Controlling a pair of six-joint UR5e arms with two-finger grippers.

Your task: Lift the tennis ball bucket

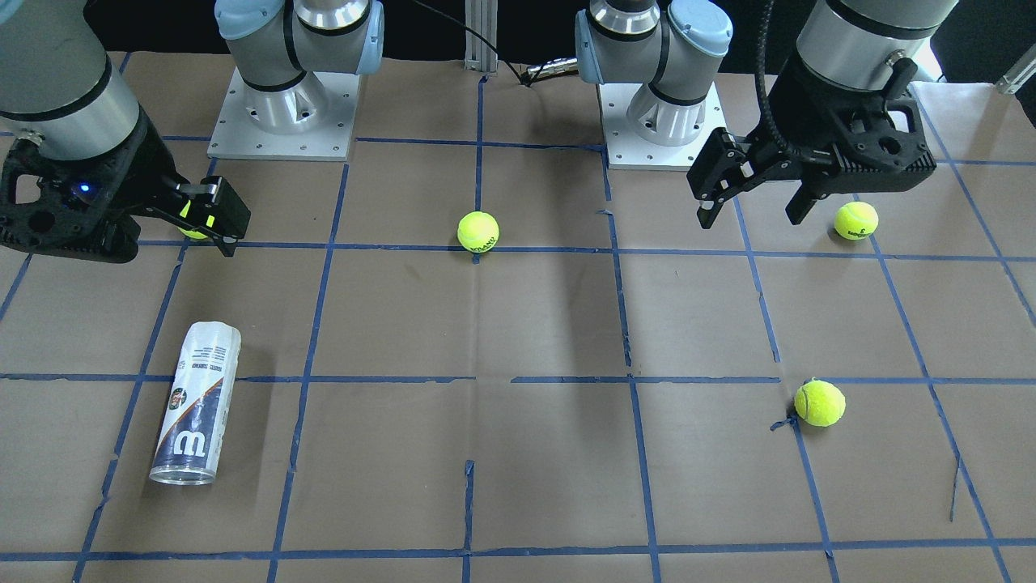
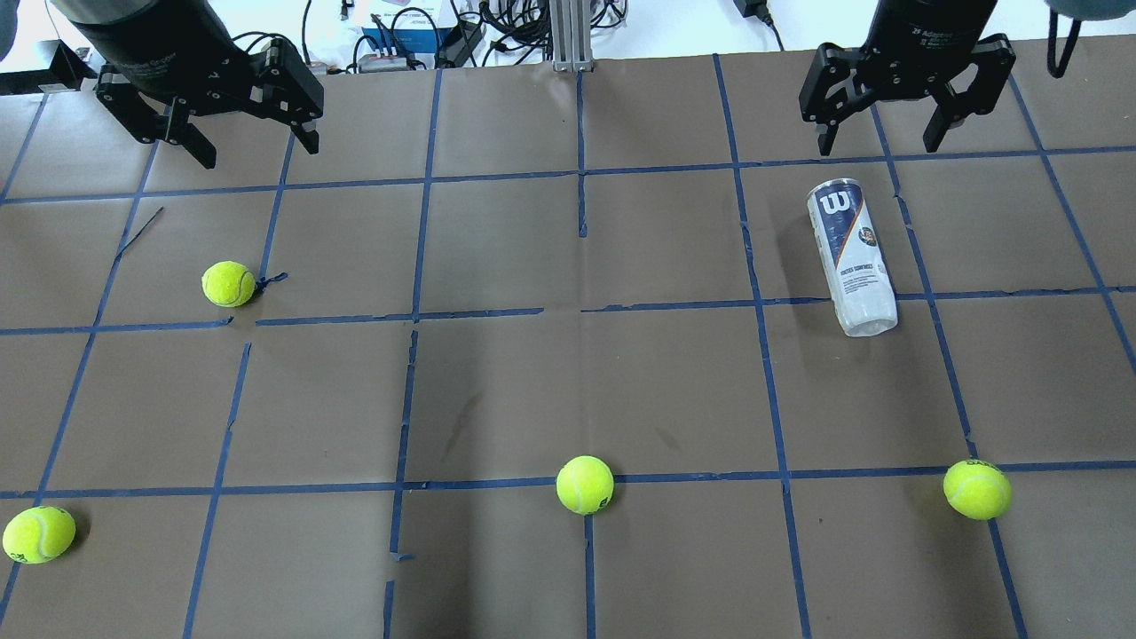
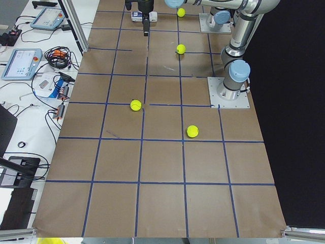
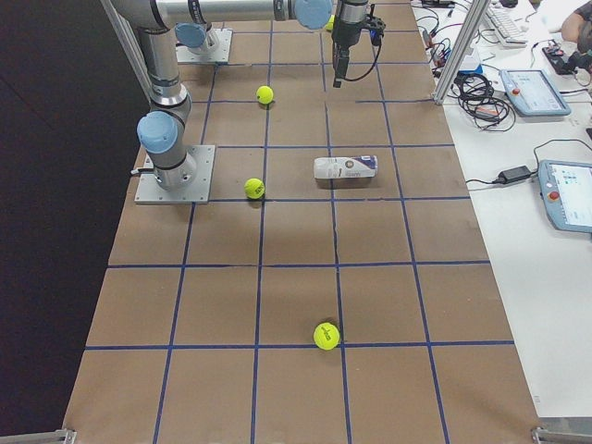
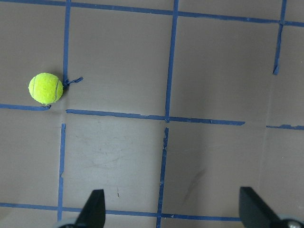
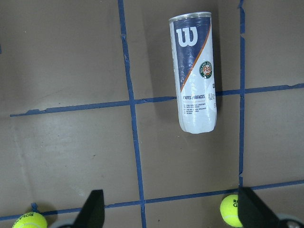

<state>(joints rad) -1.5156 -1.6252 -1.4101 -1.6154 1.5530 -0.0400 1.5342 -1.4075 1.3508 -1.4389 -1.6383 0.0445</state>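
The tennis ball bucket [image 2: 850, 257] is a clear can with a white-and-navy "W" label. It lies on its side on the brown table, also seen in the front view [image 1: 197, 402] and the right side view [image 4: 345, 167]. My right gripper [image 2: 883, 138] is open and empty, held high, apart from the can. In the right wrist view the can [image 6: 194, 71] lies beyond the spread fingertips [image 6: 93, 209]. My left gripper [image 2: 257, 151] is open and empty, high over the table's other side [image 1: 751, 217].
Several loose tennis balls lie on the table: one [image 2: 228, 284] near the left gripper, one [image 2: 39, 534] at the near left, one [image 2: 585, 485] in the middle, one [image 2: 977, 489] at the near right. Blue tape lines grid the table.
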